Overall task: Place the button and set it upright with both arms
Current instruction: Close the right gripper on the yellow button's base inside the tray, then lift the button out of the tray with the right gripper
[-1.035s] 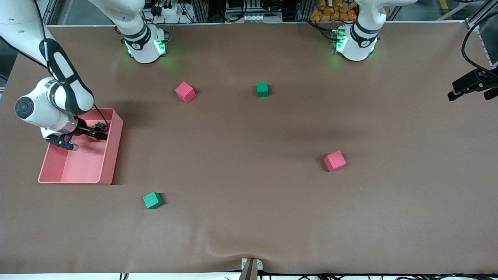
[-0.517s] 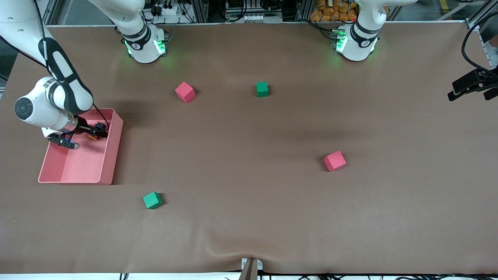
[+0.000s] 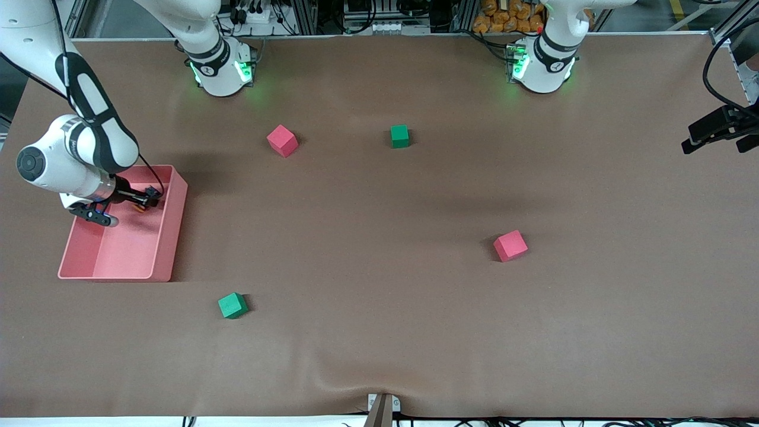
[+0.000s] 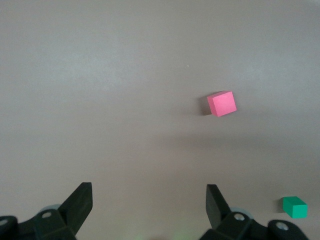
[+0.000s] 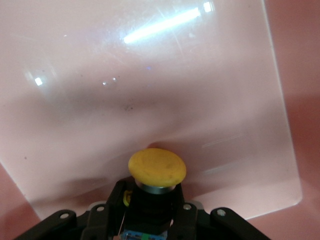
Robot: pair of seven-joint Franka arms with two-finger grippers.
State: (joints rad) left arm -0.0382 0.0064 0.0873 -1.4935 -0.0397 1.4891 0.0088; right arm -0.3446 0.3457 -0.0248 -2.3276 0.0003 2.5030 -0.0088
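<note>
A robotics lab: two white arms bolted to a brown-covered desk (image 3: 379, 332), aluminium framing and cable bundles (image 3: 379, 18) along its edge.

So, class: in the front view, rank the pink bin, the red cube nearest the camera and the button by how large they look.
Largest to smallest:
1. pink bin
2. red cube
3. button, a small orange speck held in the right pincer over the bin.

The gaps are wide, so camera distance does not change the order.

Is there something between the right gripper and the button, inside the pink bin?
Nothing visible: the right gripper is shut on the button, over the pink bin. The left gripper waits, jaws open.
</note>
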